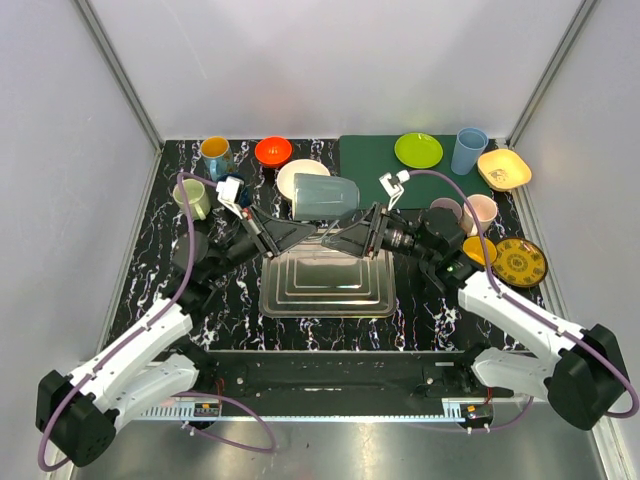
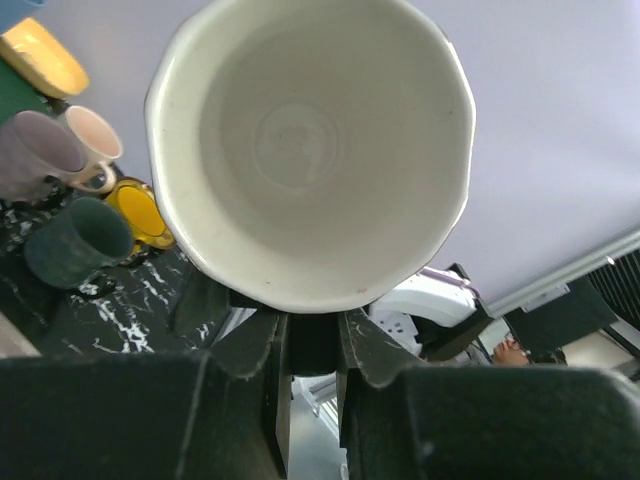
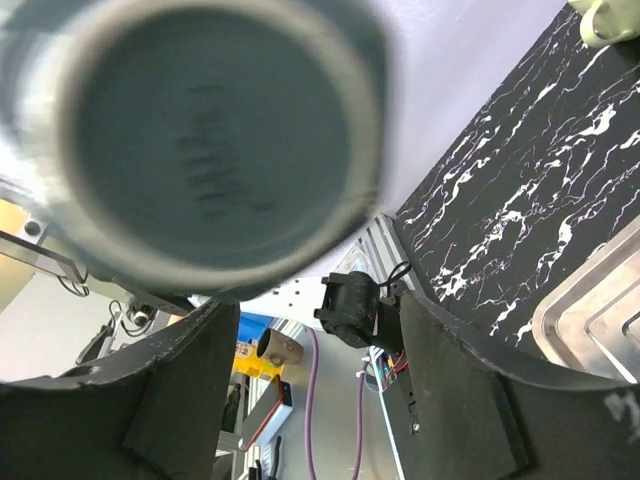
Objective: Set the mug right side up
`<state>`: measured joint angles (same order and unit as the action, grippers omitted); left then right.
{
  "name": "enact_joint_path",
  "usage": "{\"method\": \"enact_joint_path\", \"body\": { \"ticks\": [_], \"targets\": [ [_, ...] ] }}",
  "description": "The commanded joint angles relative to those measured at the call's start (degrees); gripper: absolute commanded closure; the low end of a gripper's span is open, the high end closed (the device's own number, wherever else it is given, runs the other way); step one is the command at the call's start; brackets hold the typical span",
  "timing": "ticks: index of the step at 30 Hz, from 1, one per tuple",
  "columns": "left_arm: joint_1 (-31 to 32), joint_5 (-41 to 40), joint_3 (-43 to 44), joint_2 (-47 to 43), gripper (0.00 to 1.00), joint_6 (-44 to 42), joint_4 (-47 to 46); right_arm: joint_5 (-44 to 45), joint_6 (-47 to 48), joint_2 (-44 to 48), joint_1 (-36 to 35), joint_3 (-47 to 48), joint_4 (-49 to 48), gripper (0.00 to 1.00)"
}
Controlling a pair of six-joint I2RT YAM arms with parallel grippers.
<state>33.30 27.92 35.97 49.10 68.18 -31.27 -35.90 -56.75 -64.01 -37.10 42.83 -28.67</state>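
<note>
Lying sideways, mug [image 1: 326, 196], mouth facing left gripper [image 1: 306, 231]

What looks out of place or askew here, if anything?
The grey mug is not standing. It lies on its side in the air above the metal tray, with its mouth facing the left end effector, which grips it. Nothing looks spilled or broken.

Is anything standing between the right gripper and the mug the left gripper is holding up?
Nothing visible does. The mug hangs in the left gripper, its base straight ahead of the right gripper, whose jaws stand open.
</note>
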Motion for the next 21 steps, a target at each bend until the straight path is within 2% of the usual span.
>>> {"method": "enact_joint_path", "body": {
  "ticks": [1, 8, 18, 21],
  "targets": [
    [0.19, -6.21, 2.44, -0.15, 1.0, -2.53, -2.22, 0.47, 2.96, 3.27, -0.25, 2.53, -2.8, 0.26],
    [0.54, -5.95, 1.21, 2.84, 1.0, 1.42, -8.63, 5.21, 3.23, 3.72, -0.25, 2.52, -1.66, 0.25],
    [4.49, -6.48, -0.63, 1.79, 1.0, 1.25, -9.69, 10.41, 2.0, -0.33, 0.01, 3.05, -2.89, 0.37],
    [6.33, -7.7, -1.95, 1.26, 1.0, 1.25, -9.69, 12.69, 1.12, -0.24, 0.19, 2.79, -5.17, 0.45]
  ]
}}
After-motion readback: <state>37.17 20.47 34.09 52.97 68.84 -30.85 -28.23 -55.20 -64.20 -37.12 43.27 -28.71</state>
